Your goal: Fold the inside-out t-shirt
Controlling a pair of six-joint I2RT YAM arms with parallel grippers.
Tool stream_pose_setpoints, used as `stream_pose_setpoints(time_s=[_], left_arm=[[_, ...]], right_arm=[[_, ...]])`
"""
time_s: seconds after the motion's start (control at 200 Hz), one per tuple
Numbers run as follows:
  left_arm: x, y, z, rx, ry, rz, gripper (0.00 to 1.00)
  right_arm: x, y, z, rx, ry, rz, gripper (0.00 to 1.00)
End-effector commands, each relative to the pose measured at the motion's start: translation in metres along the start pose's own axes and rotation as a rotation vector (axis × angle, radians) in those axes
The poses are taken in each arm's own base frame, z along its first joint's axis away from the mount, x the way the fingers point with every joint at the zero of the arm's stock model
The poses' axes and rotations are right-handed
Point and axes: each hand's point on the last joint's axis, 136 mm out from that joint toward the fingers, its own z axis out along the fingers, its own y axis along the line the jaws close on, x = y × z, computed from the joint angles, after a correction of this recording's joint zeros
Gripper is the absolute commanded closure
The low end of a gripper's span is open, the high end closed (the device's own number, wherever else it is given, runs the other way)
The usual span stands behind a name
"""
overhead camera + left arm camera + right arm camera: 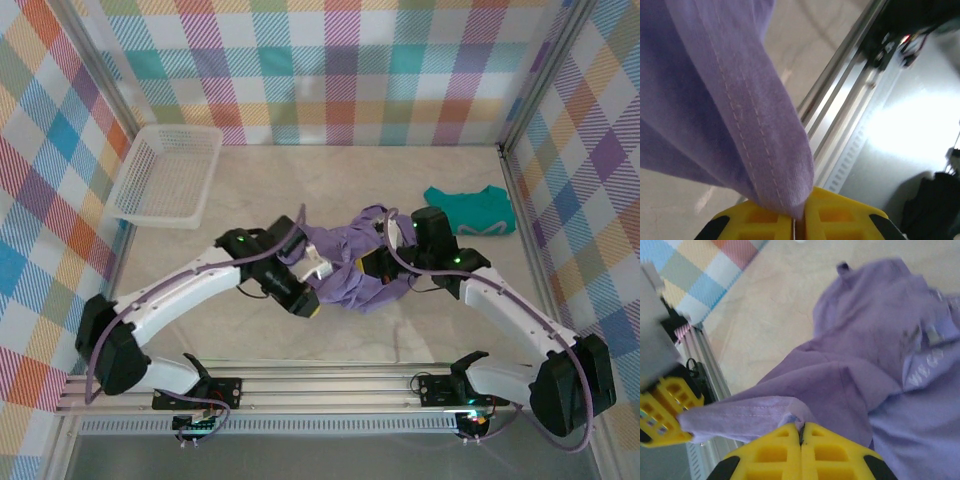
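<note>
The left gripper has its yellow jaws pressed together on a stitched hem of the inside-out t-shirt. The right gripper pinches a fold of the same cloth. I judge that they grip it so in order to stretch the edge flat. The shirt hangs bunched over the middle of the table, with a teal garment at its two o'clock.

Table: pale beige, marbled top.
Basket: white mesh, far-left corner.
Teal garment: folded, far right.
T-shirt: lavender, bunched over mid-table.
</note>
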Motion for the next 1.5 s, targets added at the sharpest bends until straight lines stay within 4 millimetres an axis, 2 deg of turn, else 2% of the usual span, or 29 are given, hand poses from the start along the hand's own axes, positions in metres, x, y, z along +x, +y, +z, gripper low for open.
stream_pose_setpoints(time_s=[0.0,0.065,0.13,0.215,0.255,0.315,0.365,0.43,0.515,0.595,0.665,0.73,0.795,0.86,0.87,0.995,1.11,1.23,1.325,1.365,1.415,1.495], left_arm=[[0.04,0.013,0.034,-0.082,0.199,-0.025,0.85],[0.049,0.013,0.047,-0.085,0.262,-0.028,0.82],[0.042,0.015,0.05,-0.09,0.258,-0.032,0.76],[0.015,0.014,0.043,-0.102,0.154,-0.029,0.67],[0.0,0.014,0.036,-0.095,0.088,-0.039,0.65],[-0.019,0.023,0.023,-0.11,-0.015,-0.089,0.59],[-0.036,0.04,0.01,-0.131,-0.12,-0.169,0.52],[-0.047,0.066,-0.001,-0.156,-0.225,-0.284,0.47],[-0.053,0.1,-0.012,-0.21,-0.31,-0.409,0.45],[-0.061,0.129,-0.026,-0.273,-0.391,-0.497,0.44],[-0.068,0.155,-0.044,-0.335,-0.49,-0.57,0.42],[-0.072,0.179,-0.061,-0.355,-0.59,-0.651,0.35],[-0.078,0.203,-0.075,-0.359,-0.684,-0.722,0.3],[-0.079,0.229,-0.079,-0.386,-0.719,-0.792,0.26],[-0.084,0.233,-0.083,-0.385,-0.745,-0.789,0.26],[-0.089,0.277,-0.075,-0.426,-0.729,-0.866,0.23],[-0.103,0.302,-0.06,-0.407,-0.689,-0.883,0.21],[-0.117,0.317,-0.033,-0.348,-0.619,-0.901,0.23],[-0.128,0.319,-0.015,-0.274,-0.6,-0.908,0.36],[-0.134,0.318,-0.011,-0.245,-0.6,-0.897,0.45],[-0.144,0.314,-0.011,-0.199,-0.621,-0.881,0.57],[-0.167,0.305,-0.031,-0.13,-0.697,-0.824,0.78]], right_arm=[[0.047,-0.021,-0.002,0.129,0.13,0.22,0.84],[0.06,-0.032,-0.01,0.213,0.147,0.289,0.76],[0.054,-0.037,-0.019,0.276,0.096,0.283,0.7],[0.034,-0.039,-0.021,0.286,0.015,0.253,0.67],[0.028,-0.036,-0.015,0.254,0.003,0.254,0.67],[0.028,-0.034,-0.002,0.217,0.032,0.259,0.67],[0.036,-0.035,0.01,0.213,0.084,0.256,0.66],[0.048,-0.034,0.023,0.202,0.136,0.26,0.64],[0.065,-0.035,0.037,0.192,0.186,0.297,0.62],[0.067,-0.041,0.044,0.208,0.205,0.299,0.61],[0.057,-0.05,0.044,0.263,0.181,0.274,0.58],[0.037,-0.059,0.041,0.314,0.131,0.238,0.53],[0.016,-0.075,0.037,0.354,0.069,0.246,0.46],[-0.005,-0.094,0.035,0.371,0.006,0.269,0.43],[-0.008,-0.097,0.034,0.377,-0.003,0.273,0.42],[-0.034,-0.136,0.044,0.455,-0.004,0.301,0.36],[-0.045,-0.171,0.059,0.571,0.04,0.287,0.32],[-0.042,-0.199,0.088,0.608,0.139,0.309,0.29],[-0.038,-0.208,0.115,0.569,0.195,0.332,0.31],[-0.041,-0.209,0.125,0.537,0.202,0.333,0.37],[-0.051,-0.206,0.134,0.492,0.195,0.325,0.55],[-0.089,-0.196,0.13,0.438,0.128,0.258,0.79]])
